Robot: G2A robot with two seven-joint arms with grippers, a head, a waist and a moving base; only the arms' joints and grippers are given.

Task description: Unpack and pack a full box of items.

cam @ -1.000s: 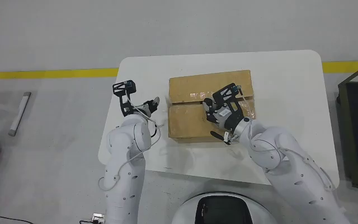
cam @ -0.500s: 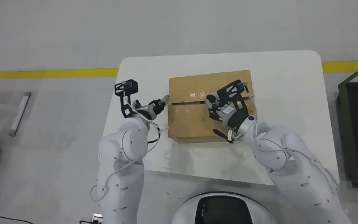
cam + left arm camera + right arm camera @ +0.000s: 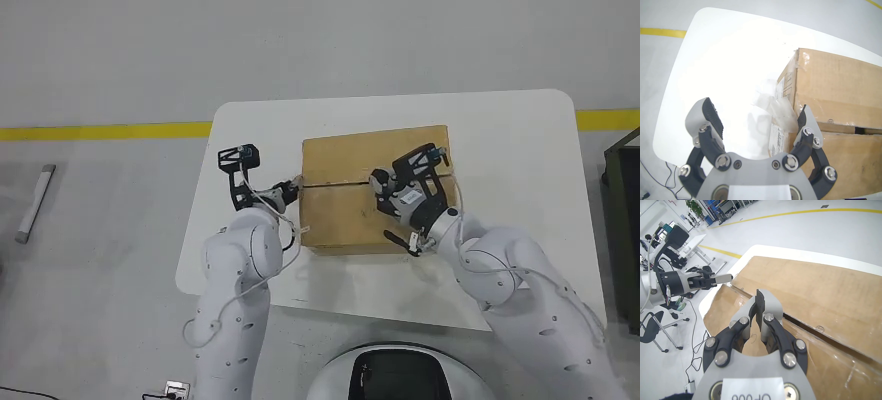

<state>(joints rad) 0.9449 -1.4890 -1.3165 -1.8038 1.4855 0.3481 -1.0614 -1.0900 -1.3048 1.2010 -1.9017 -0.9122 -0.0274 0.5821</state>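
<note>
box end faces spread left gripper; pinched right gripper hovers above.

Box: matt brown cardboard, slightly rough, directly beneath right end effector. Glossy clear tape, wrinkled and peeling, at box corner just ahead of left end effector; white paper labels beside it, matt. Tabletop: smooth white, faintly glossy, under left end effector. Pads: black, ribbed, rubbery, matt. Finger plates of satin grey metal; links of matt black plastic; fasteners of polished metal.
</note>
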